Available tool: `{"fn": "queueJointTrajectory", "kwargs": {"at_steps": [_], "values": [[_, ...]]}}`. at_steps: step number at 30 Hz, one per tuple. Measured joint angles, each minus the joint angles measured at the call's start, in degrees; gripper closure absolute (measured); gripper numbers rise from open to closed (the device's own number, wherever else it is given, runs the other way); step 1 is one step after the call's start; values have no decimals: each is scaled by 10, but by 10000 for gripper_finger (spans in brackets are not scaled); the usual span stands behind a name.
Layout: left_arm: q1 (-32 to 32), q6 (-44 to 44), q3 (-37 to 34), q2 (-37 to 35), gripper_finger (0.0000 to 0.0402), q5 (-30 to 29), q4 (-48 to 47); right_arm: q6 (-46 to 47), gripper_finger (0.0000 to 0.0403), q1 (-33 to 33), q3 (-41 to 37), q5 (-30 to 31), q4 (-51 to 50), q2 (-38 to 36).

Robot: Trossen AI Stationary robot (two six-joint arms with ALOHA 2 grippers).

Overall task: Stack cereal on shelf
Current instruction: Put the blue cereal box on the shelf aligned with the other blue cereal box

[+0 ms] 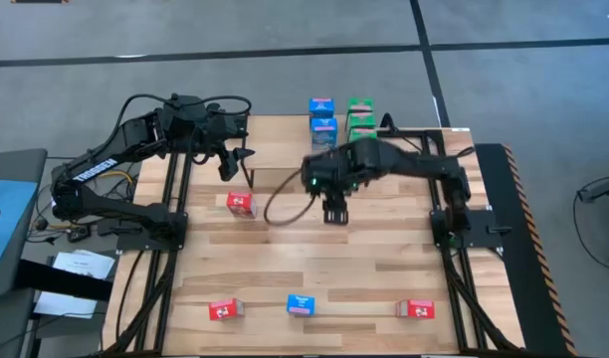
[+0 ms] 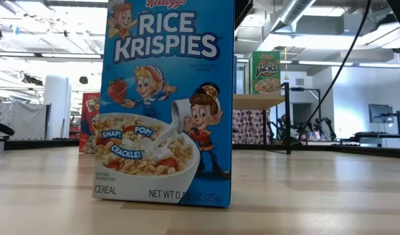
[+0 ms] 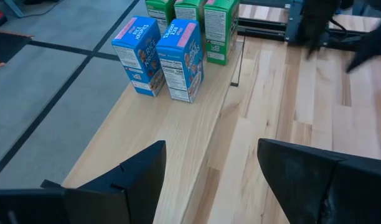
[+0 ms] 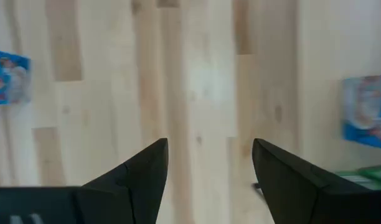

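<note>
Shelf (image 1: pixel 285 177): 2 blue, 3 green boxes up. Red cereal box (image 1: pixel 241 204) nearest left gripper (image 1: pixel 235 165), fingers open, empty. Right gripper (image 1: pixel 334 213) open, empty. Approach red box square, grip narrow sides.

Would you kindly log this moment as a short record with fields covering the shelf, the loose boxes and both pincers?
shelf: light wood top, holding two blue Rice Krispies boxes and three green boxes
loose red boxes: one mid-table, two along the near edge
loose blue box: near edge, centre
left pincer: open, empty, beside the shelf
right pincer: open, empty, above mid-table
</note>
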Motion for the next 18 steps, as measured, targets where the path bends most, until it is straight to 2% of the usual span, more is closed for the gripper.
{"fn": "queueJointTrajectory", "kwargs": {"at_steps": [5, 9, 18], "values": [[0, 0, 0, 0, 159, 0, 0, 60, 143, 47, -38, -31, 4, 2], [0, 0, 0, 0, 159, 0, 0, 119, 142, 84, -63, -33, 42, 2], [0, 0, 0, 0, 159, 0, 0, 194, 143, 157, -65, -31, 101, 2]]}}
